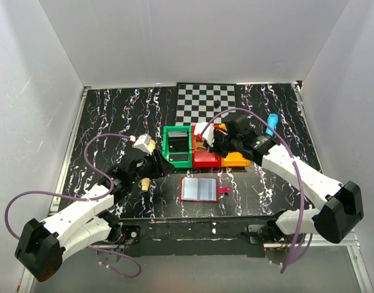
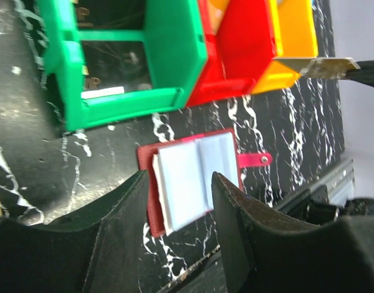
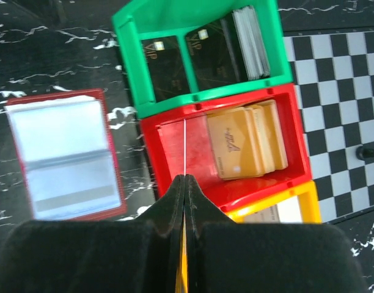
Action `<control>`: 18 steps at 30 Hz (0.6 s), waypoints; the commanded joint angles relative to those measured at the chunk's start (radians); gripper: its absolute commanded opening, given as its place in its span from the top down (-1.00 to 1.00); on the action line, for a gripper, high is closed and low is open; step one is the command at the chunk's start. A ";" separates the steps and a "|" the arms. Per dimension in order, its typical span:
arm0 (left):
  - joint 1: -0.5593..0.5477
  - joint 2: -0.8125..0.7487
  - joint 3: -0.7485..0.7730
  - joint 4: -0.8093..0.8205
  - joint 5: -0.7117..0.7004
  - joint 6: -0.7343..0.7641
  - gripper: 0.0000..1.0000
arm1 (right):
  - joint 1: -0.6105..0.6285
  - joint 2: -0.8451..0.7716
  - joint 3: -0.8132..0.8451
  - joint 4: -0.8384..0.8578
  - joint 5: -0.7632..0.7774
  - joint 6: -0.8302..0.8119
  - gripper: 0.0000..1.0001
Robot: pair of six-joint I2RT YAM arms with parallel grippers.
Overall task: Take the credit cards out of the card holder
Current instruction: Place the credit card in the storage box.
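The card holder [image 1: 202, 190] lies open and flat on the marbled table, pale blue-grey inside with a red border and a red tab. It also shows in the left wrist view [image 2: 193, 177] and the right wrist view [image 3: 62, 155]. My left gripper [image 1: 165, 165] [image 2: 179, 177] hangs to the holder's left, jaws apart with nothing between them. My right gripper [image 1: 205, 143] [image 3: 184, 178] hovers over the red bin [image 3: 168, 140], shut on a gold credit card [image 2: 318, 66] seen edge-on as a thin line [image 3: 184, 146].
Green bin [image 1: 178, 146], red bin [image 1: 205, 159] and orange bin [image 1: 236, 160] stand in a row behind the holder. Dark cards [image 3: 205, 58] stand in the green bin, gold cards [image 3: 245, 140] lie in the red one. A checkerboard [image 1: 205, 102] lies behind, and a blue object [image 1: 272, 124] at the right.
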 commanded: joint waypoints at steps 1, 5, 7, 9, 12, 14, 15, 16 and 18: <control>0.056 0.038 0.037 -0.014 -0.037 -0.004 0.07 | -0.090 0.037 0.060 0.097 -0.117 -0.062 0.97; 0.079 0.133 0.086 -0.022 -0.028 0.025 0.07 | -0.126 0.102 0.091 0.080 -0.130 -0.095 0.97; 0.088 0.167 0.096 -0.006 -0.007 0.028 0.07 | -0.129 0.123 0.094 0.076 -0.125 -0.121 0.97; 0.095 0.187 0.097 0.008 0.003 0.027 0.10 | -0.129 0.134 0.082 0.097 -0.120 -0.143 0.97; 0.104 0.222 0.106 0.018 0.012 0.036 0.14 | -0.134 0.159 0.079 0.113 -0.114 -0.169 0.97; 0.108 0.247 0.117 0.017 0.018 0.045 0.14 | -0.135 0.180 0.086 0.106 -0.111 -0.186 0.97; 0.110 0.257 0.119 0.018 0.021 0.045 0.14 | -0.137 0.191 0.089 0.103 -0.110 -0.192 0.97; 0.113 0.265 0.119 0.026 0.027 0.044 0.14 | -0.137 0.200 0.090 0.106 -0.107 -0.195 0.97; 0.113 0.277 0.114 0.040 0.039 0.042 0.15 | -0.138 0.211 0.088 0.112 -0.110 -0.201 0.97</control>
